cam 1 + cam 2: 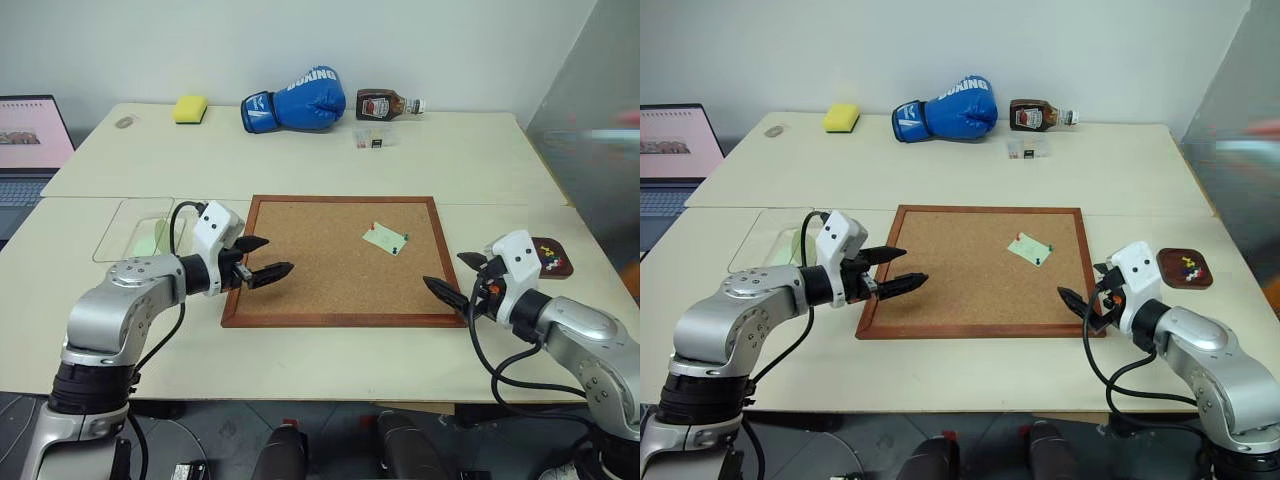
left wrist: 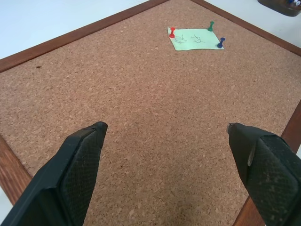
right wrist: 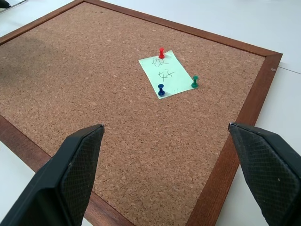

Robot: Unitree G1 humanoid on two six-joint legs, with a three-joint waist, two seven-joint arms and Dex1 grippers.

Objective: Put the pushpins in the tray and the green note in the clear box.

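1. A green note (image 3: 166, 75) lies flat on a cork board (image 1: 320, 270), in the board's far right quarter. Three pushpins hold it: a red pin (image 3: 161, 52), a green pin (image 3: 194, 81) and a blue pin (image 3: 161, 90).
2. The note is oblong, so it has a clear long axis. It sits turned at an angle to the board's frame, with its corners pointing roughly toward the frame's sides. Handwriting shows on its face.
3. The three pins stand upright, heads up, each at or near a corner of the note.
4. The left gripper (image 1: 262, 258) hovers over the board's left edge with its jaws wide apart, holding nothing.
5. The right gripper (image 1: 455, 276) hovers at the board's near right corner, jaws also wide apart and empty.
6. The tray (image 1: 553, 257) sits on the table just right of the board and already has several pins in it. The clear box (image 1: 136, 229) sits just left of the board.
7. The step in hand looks like pulling the first pin. The right gripper is nearer to the note and the tray, so it suits this.
8. To do it well, close on one pin's head only and draw it straight up along its shaft. Avoid pinching the paper, which could tear or lift.
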